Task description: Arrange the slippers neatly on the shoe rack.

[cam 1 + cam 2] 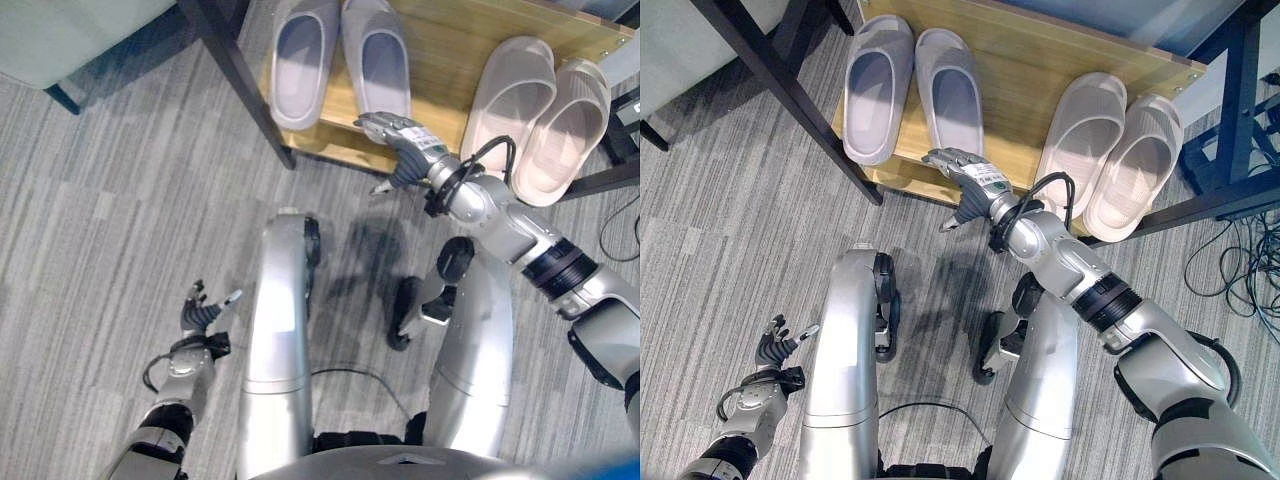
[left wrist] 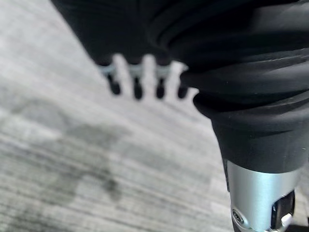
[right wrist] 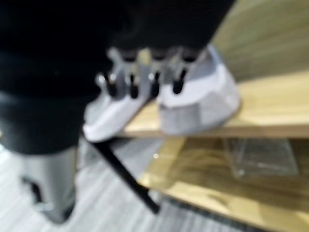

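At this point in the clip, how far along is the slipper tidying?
Mostly done: the grey pair and the beige pair both sit side by side on the wooden shelf. The right robot hand, fingers relaxed, hovers at the heel of a grey slipper, holding nothing. The left robot hand hangs low over the floor. Perhaps a final nudge remains.

Our right arm stretches forward, its right hand (image 1: 975, 182) held palm-down with fingers (image 1: 378, 124) extended and relaxed. Our left hand (image 1: 200, 316) hangs low at our side, fingers loosely spread and holding nothing.
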`<state>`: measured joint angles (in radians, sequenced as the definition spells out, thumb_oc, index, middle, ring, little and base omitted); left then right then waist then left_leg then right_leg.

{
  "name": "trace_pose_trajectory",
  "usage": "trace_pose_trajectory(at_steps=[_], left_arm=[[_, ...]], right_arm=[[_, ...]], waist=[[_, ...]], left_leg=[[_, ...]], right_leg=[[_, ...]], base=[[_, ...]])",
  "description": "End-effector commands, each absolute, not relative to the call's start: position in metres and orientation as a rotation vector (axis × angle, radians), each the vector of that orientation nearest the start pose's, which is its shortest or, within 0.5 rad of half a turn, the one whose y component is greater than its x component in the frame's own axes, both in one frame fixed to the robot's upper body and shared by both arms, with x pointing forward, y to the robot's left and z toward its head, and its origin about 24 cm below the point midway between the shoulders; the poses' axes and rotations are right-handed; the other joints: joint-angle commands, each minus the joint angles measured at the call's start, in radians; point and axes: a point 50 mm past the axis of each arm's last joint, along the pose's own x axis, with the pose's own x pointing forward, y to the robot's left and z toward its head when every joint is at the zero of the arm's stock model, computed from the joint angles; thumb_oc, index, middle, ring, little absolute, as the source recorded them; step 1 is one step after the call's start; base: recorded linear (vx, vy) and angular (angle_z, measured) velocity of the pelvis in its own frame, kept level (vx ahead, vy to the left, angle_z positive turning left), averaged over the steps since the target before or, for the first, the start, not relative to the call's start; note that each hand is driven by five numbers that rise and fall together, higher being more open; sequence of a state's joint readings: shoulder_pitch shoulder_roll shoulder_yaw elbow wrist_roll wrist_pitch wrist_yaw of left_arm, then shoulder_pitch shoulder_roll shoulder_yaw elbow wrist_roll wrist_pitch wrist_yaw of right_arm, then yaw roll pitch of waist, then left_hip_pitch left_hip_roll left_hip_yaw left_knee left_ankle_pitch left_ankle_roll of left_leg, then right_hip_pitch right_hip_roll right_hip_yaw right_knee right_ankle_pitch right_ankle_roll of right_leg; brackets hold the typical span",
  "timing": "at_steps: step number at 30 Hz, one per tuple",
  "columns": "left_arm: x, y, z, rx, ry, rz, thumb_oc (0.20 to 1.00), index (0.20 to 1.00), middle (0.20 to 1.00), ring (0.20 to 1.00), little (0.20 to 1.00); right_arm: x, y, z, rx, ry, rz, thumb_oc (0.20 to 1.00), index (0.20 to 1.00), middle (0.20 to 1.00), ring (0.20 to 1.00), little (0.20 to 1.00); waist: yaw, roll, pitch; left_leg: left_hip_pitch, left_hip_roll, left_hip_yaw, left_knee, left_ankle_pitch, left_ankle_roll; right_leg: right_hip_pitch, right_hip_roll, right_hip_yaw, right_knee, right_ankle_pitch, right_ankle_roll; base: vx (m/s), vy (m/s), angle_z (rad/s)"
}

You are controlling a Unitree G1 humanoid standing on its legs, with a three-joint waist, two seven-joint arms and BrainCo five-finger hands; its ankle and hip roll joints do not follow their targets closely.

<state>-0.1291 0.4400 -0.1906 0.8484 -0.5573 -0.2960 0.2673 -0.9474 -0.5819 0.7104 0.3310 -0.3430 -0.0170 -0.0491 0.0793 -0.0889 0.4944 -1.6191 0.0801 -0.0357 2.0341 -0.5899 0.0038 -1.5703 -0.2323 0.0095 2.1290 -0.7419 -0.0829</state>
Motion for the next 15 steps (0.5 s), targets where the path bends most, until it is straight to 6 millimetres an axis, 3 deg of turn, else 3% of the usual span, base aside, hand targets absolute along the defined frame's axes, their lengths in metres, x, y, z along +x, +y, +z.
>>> trace_pose_trajectory(at_steps=[1, 7, 10, 15], left_arm=[[0.205, 0.287, -0.065, 0.063, 0.419, 0.483, 1.000, 1.000, 1.000, 1.000, 1.000], [0.204, 0.288, -0.066, 0.065, 0.427, 0.499, 1.000, 1.000, 1.000, 1.000, 1.000], [0.198, 0.287, -0.069, 0.094, 0.428, 0.501, 1.000, 1.000, 1.000, 1.000, 1.000], [0.200, 0.286, -0.065, 0.115, 0.406, 0.485, 1.000, 1.000, 1.000, 1.000, 1.000]], right_arm=[[0.360, -0.068, 0.241, -1.223, -0.739, 0.338, 1.000, 1.000, 1.000, 1.000, 1.000], [0.362, -0.069, 0.255, -1.230, -0.793, 0.237, 1.000, 1.000, 1.000, 1.000, 1.000], [0.345, -0.081, 0.275, -1.330, -1.020, 0.102, 1.000, 1.000, 1.000, 1.000, 1.000], [0.337, -0.074, 0.279, -1.234, -1.066, 0.119, 1.000, 1.000, 1.000, 1.000, 1.000]], waist=[[0.041, 0.018, 0.026], [0.039, 0.018, 0.026], [0.031, 0.013, 0.026], [0.030, 0.018, 0.026]], left_leg=[[0.049, -0.030, -0.091, 0.058, -0.162, -0.006], [0.049, -0.027, -0.087, 0.057, -0.164, -0.006], [0.049, -0.024, -0.087, 0.058, -0.166, -0.008], [0.049, -0.026, -0.088, 0.068, -0.167, -0.007]], right_leg=[[0.000, 0.042, 0.182, -0.015, 0.035, 0.005], [0.000, 0.041, 0.184, -0.013, 0.034, 0.006], [0.000, 0.040, 0.189, -0.012, 0.031, 0.007], [0.000, 0.043, 0.184, -0.006, 0.030, 0.007]], base=[[0.00, 0.000, 0.00], [0.00, 0.000, 0.00], [0.00, 0.000, 0.00], [0.00, 0.003, 0.01]])
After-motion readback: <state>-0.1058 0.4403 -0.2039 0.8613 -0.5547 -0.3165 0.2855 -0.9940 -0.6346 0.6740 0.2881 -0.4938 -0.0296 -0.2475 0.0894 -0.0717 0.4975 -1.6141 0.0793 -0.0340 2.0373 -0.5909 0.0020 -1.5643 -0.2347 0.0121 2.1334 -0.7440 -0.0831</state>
